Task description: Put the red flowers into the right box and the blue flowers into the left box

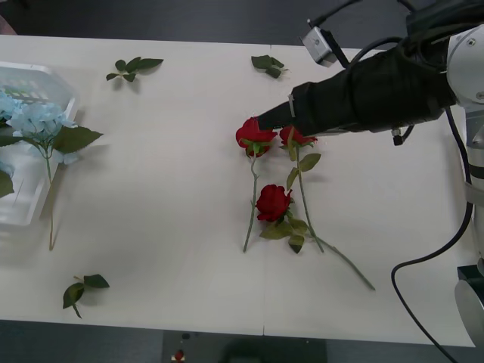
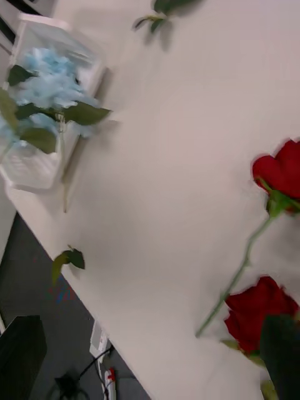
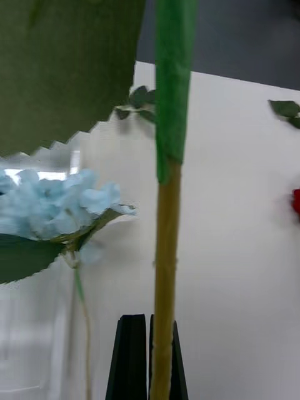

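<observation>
The left pincer (image 3: 149, 359) has its black fingers (image 3: 129, 356) pressed together on a long stem (image 3: 166, 250), tan near the fingers and wrapped in green tape farther out, with a large serrated leaf (image 3: 62, 69) hanging close to the camera. The stem runs straight away from the fingers.

The right pincer (image 1: 261, 122) reaches in over the middle of the desk (image 1: 174, 189), its tip just above the red flowers (image 1: 274, 201); its fingers are wide apart. Three roses lie there close together. Two blooms sit side by side under the arm with their stems running toward the near edge, and the third bloom lies between those stems, its stem slanting toward the near right.

The blue flowers (image 1: 34, 117) rest in the left box (image 1: 53, 79) at the desk's far left, one head hanging over the rim with its stem pointing toward the near edge. Broad bare desk separates box and roses. Loose leaf sprigs (image 1: 134, 68) lie near the far edge and the near left corner.
</observation>
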You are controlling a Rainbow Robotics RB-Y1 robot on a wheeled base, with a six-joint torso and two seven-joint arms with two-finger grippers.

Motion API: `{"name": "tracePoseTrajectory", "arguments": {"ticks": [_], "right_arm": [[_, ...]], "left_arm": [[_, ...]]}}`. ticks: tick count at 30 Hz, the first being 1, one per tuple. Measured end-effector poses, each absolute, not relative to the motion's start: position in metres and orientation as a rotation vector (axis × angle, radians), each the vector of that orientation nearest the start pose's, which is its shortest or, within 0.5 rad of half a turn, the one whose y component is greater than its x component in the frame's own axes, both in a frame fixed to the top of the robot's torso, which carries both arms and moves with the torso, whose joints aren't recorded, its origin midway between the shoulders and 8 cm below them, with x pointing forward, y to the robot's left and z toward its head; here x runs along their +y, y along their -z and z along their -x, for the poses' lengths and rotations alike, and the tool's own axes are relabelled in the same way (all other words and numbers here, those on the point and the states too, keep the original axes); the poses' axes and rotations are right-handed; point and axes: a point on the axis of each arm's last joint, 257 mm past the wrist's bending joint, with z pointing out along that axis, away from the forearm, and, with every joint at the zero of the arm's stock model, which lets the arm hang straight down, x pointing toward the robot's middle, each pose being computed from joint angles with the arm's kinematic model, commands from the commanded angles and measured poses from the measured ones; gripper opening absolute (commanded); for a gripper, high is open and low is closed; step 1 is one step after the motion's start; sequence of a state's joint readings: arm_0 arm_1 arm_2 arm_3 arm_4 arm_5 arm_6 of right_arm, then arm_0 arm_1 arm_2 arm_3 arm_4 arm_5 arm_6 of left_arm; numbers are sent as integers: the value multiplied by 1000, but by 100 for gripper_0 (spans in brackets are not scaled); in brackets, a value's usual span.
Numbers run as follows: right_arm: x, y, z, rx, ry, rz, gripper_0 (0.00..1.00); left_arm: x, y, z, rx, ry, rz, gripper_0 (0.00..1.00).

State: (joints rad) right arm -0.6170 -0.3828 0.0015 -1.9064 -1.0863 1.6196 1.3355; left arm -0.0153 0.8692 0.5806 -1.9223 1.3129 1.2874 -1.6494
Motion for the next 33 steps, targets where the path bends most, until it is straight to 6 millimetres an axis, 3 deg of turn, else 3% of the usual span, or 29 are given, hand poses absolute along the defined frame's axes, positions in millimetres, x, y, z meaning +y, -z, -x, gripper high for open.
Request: {"name": "tracePoseTrajectory", "arguments": {"ticks": [7,11,16,20,27,31,33], "right_arm": [[-105,129,-467,2512,-612,382,100],[-121,145,-476,2547,-497,342,100],[-139,183,-491,2603,-328,316,100],[-151,207,-498,2634,-228,296,100],[-164,236,-518,2625,-116,267,100],[-165,253,-525,2617,-71,278,100],[-167,260,-527,2619,-61,275,100]], "left_arm": [[485,98,-444,2231,238,72,0],[519,115,-429,2301,174,115,0],[554,152,-407,2424,100,24,0],[569,178,-402,2463,80,43,0],[568,214,-413,2464,16,-25,1],[574,220,-411,2478,-29,-44,13],[579,221,-410,2484,-58,-49,26]]}}
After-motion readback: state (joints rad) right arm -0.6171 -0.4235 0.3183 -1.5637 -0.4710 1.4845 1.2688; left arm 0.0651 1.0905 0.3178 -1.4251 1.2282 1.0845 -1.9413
